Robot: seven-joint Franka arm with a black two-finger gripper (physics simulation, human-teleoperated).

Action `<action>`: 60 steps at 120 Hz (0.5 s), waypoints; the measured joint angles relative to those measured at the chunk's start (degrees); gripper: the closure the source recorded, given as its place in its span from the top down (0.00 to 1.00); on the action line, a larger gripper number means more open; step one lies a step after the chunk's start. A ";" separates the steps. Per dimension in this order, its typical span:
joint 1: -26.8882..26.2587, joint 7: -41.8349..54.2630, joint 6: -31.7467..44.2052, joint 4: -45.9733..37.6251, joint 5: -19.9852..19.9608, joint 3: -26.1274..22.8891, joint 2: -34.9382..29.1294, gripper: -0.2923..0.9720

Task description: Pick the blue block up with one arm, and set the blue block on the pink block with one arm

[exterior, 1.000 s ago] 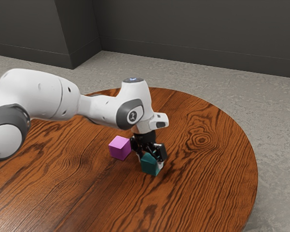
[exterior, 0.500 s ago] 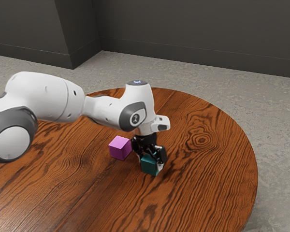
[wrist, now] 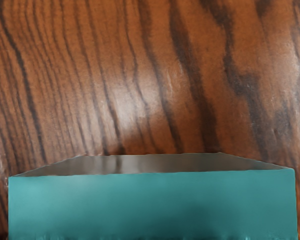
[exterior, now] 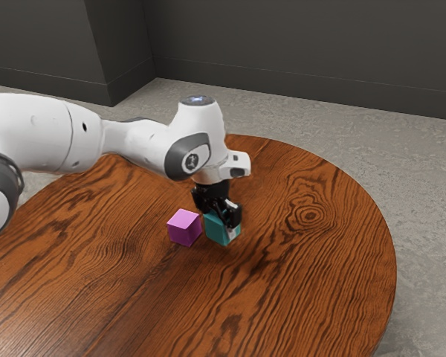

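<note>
- The arm (exterior: 82,141) comes in from 9 o'clock in the exterior view and bends down at its wrist over the middle of the round wooden table (exterior: 320,297).
- The jaws point straight down and are clenched on the blue block (exterior: 221,230), one on each of two opposite sides, gripping its upper part.
- The blue block, which renders as teal, sits directly under the hand, with its top between the jaws and its body hanging below them.
- Its lower edge is about level with the lower edge of the pink block (exterior: 184,227); I cannot tell whether it rests on the table or is just clear of it.
- In the exterior view the blue block is at 3 o'clock of the pink block, just beside it; whether they touch cannot be made out.
- The pink block stands flat on the table, with nothing on top of it.
- A dark ringed knot (exterior: 310,216) in the wood lies at 3 o'clock of the blue block, well apart from it.
- In the wrist view the blue block (wrist: 150,205) sits close under the hand as a broad teal face, with streaked wood grain of the table (wrist: 140,75) beyond it.
- Grey floor (exterior: 416,149) surrounds the table, with a dark wall (exterior: 297,37) behind.
</note>
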 joint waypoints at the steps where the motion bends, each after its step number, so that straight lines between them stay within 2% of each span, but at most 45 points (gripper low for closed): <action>1: 0.34 -0.03 0.00 -0.44 0.09 0.03 -0.46 0.49; 10: 3.00 -0.27 -0.01 -2.89 0.87 0.83 -3.13 0.49; 23: 5.55 -0.52 -0.06 -3.40 1.91 1.29 -3.82 0.49; 60: 8.99 -0.79 -0.12 -0.54 2.71 1.35 -0.73 0.49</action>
